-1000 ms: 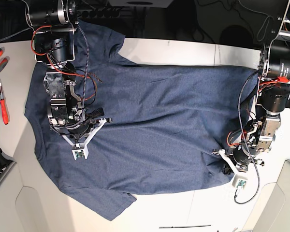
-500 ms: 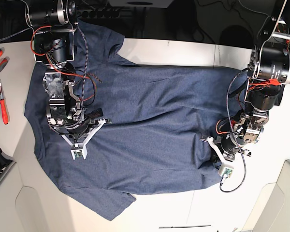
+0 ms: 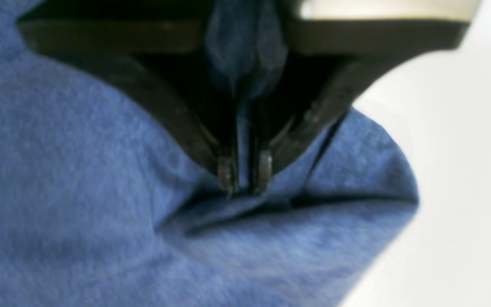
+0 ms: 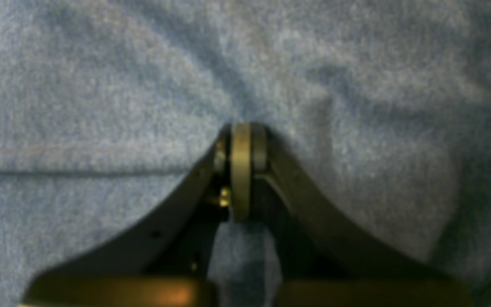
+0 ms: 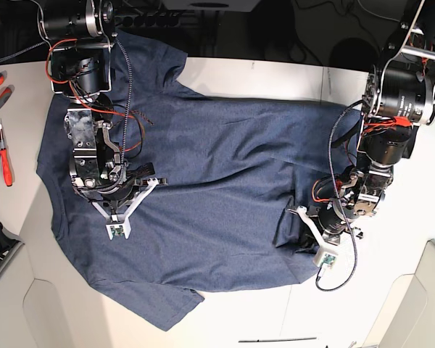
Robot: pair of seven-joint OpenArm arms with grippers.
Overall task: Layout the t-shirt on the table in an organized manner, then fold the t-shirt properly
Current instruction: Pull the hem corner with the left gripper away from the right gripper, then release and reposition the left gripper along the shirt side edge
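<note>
Left claw (image 3: 244, 177) pinching t-shirt (image 3: 79, 192) hem, right claw (image 4: 241, 140) closed

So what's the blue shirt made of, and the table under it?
The t-shirt looks like soft knitted cloth, probably cotton: matte, speckled blue, fuzzy up close, and it wrinkles where the left claw pinches it. The table looks like hard, smooth, off-white board, maybe laminate or plastic; I can't tell which.

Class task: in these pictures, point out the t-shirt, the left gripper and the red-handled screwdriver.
t-shirt (image 5: 225, 181): base view, middle of the flat blue body.
left gripper (image 3: 243, 172): left wrist view, between the tips pinching a cloth fold.
red-handled screwdriver (image 5: 6, 163): base view, on its red handle.
</note>
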